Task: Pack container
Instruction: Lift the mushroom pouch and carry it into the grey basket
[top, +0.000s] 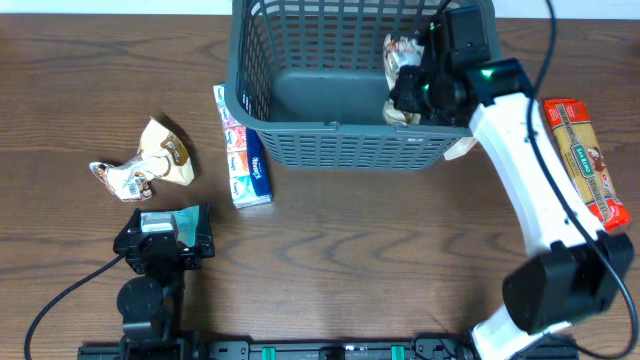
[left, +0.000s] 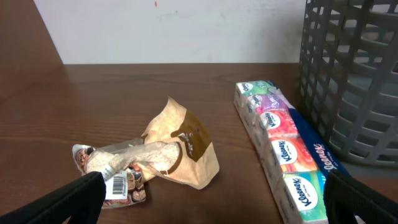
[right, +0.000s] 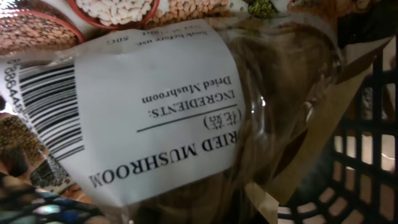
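Since the right gripper (top: 418, 92) was clenched on the packet (right: 155, 106) inside the basket (top: 300, 145) at the worktop's (top: 400, 250) 12 o'clock, it should probably have sunk clear of the basket's 3 o'clock side before release; the left gripper (top: 172, 224) lay spread at 8 o'clock.

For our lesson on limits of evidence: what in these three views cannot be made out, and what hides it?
- The right gripper: its fingertips are hidden overhead by its own wrist; in the right wrist view the dried mushroom packet fills the frame.
- The basket: its far rim is cut off by the overhead view's top edge.
- The basket floor beneath that gripper: hidden overhead by arm and packet.
- The red packet: its label is too small overhead.
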